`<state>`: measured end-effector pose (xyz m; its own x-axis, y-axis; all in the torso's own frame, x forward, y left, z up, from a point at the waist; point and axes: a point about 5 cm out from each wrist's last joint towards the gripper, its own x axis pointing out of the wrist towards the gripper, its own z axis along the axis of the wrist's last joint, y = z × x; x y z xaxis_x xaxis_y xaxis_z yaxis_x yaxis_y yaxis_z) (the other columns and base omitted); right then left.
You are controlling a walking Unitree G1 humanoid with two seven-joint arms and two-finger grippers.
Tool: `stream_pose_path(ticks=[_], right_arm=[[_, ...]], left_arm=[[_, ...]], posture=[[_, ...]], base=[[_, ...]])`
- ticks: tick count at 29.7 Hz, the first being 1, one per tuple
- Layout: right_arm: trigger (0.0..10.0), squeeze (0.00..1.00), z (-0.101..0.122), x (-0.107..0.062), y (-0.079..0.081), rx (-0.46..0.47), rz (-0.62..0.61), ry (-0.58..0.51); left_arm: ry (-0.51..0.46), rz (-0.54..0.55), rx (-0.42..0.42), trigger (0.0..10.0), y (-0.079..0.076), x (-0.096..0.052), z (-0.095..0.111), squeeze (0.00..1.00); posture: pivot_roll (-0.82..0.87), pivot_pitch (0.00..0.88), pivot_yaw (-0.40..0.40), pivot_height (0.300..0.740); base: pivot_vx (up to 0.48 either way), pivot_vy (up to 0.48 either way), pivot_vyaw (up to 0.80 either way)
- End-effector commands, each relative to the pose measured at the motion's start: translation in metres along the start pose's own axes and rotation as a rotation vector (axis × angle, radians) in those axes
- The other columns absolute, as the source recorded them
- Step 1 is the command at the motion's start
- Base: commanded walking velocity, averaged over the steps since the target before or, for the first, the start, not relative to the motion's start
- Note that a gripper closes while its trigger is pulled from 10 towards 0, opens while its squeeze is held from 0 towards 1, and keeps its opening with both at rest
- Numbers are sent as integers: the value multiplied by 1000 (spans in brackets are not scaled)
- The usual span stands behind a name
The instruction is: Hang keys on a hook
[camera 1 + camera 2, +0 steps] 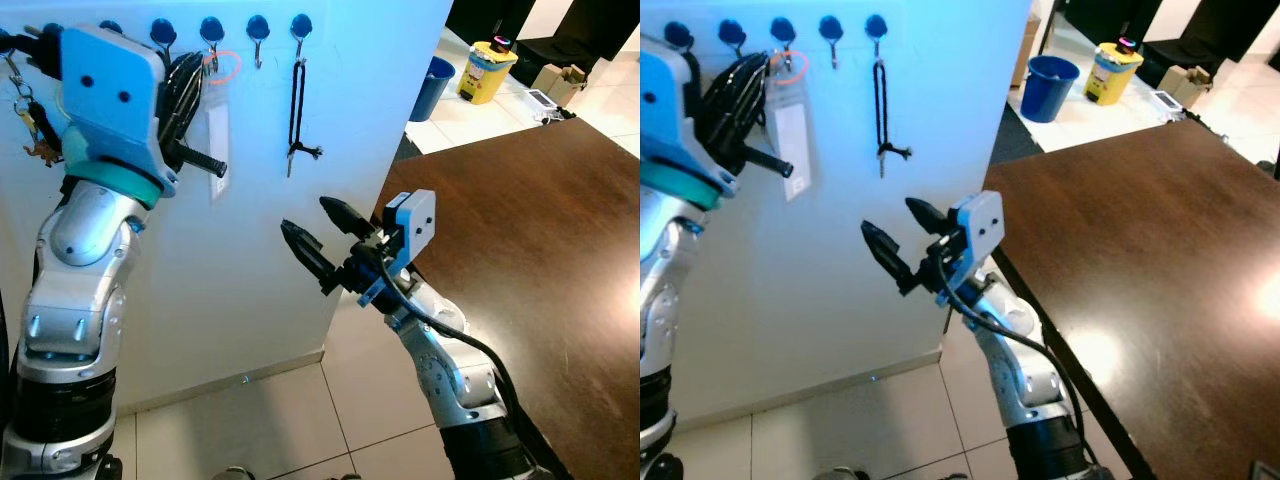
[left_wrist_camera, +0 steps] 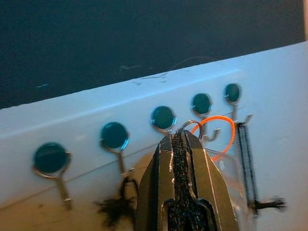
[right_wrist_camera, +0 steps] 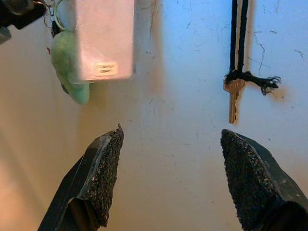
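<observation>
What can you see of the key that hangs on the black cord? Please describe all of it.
The key on the black cord is small and brass-coloured, apparently metal. It hangs straight down, flat against the pale wall, blade pointing down. Its head is tied into a frayed knot at the bottom of the cord, a long doubled loop hung from a blue-capped hook, the last of the row on the robot's right. Neither end effector touches it.

Cool bluish light, table glare, slightly soft wrist views.
</observation>
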<state>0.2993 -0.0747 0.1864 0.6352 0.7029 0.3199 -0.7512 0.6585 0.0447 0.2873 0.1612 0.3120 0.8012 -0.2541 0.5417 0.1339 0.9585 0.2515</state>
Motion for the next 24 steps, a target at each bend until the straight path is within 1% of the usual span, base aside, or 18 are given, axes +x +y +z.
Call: stream_pose_path(ticks=[1, 3, 4, 6, 7, 8, 9, 10, 11, 12, 13, 14, 15, 17, 18, 21, 24], right_arm=[[10000, 0, -3, -4, -2, -1, -11, 15], [10000, 0, -3, -4, -2, -1, -11, 15], [10000, 0, -4, -4, -2, 5, -13, 13], [10000, 0, -4, -4, -2, 5, -13, 13], [10000, 0, -3, -4, -2, 15, -13, 10], [10000, 0, -2, -5, -2, 18, -12, 8], [10000, 0, -2, -5, -2, 18, -12, 8], [10000, 0, -1, -5, -3, 18, -11, 9], [10000, 0, -1, -5, -3, 18, -11, 9], [10000, 0, -1, -7, -4, 18, -8, 12], [10000, 0, 0, -8, -4, 17, -5, 13], [10000, 0, 0, -8, -4, 17, -5, 13], [10000, 0, 1, -9, -4, 19, -2, 14], [10000, 0, 1, -9, -4, 19, -2, 14], [10000, 0, 3, -11, -4, 23, 8, 10], [10000, 0, 6, -12, -2, 37, 25, 1], [10000, 0, 10, -12, -2, 19, 36, -8]], left_arm=[[-17, -43, -41, 10000, -6, -4, 4, 0], [-17, -43, -41, 10000, -6, -4, 4, 0], [-55, -232, -280, 10000, -20, -14, 15, 0], [-55, -232, -280, 10000, -20, -14, 15, 0], [-79, -336, -375, 10000, -27, -21, 22, 0], [-48, -464, -336, 10000, -32, -34, 21, 0], [-48, -464, -336, 10000, -32, -34, 21, 0], [-15, -541, -289, 10000, -35, -43, 18, 0], [-15, -541, -289, 10000, -35, -43, 18, 0], [58, -587, -200, 10000, -38, -52, 8, 0], [116, -623, -140, 10000, -41, -60, -1, 0], [116, -623, -140, 10000, -41, -60, -1, 0], [160, -650, -107, 10000, -44, -66, -8, 0], [160, -650, -107, 10000, -44, -66, -8, 0], [195, -679, -101, 10000, -48, -72, -14, 0], [210, -695, -128, 10000, -52, -76, -16, 0], [188, -679, -155, 10000, -51, -70, -11, 0]], posture=[[66, 6, 31, 740], [66, 6, 31, 740], [65, 4, 29, 740], [65, 4, 29, 740], [64, 4, 28, 740], [67, 3, 24, 740], [67, 3, 24, 740], [69, 3, 23, 740], [69, 3, 23, 740], [72, 4, 22, 740], [72, 4, 22, 740], [72, 4, 22, 740], [72, 4, 22, 740], [72, 4, 22, 740], [65, 4, 23, 740], [64, 1, 22, 740], [64, 0, 22, 740]], base=[[0, 0, 0], [0, 0, 0], [0, 0, 0], [0, 0, 0], [0, 0, 0], [0, 0, 0], [0, 0, 0], [0, 0, 0], [0, 0, 0], [0, 0, 0], [0, 0, 0], [0, 0, 0], [0, 0, 0], [0, 0, 0], [0, 0, 0], [0, 0, 0], [0, 0, 0]])
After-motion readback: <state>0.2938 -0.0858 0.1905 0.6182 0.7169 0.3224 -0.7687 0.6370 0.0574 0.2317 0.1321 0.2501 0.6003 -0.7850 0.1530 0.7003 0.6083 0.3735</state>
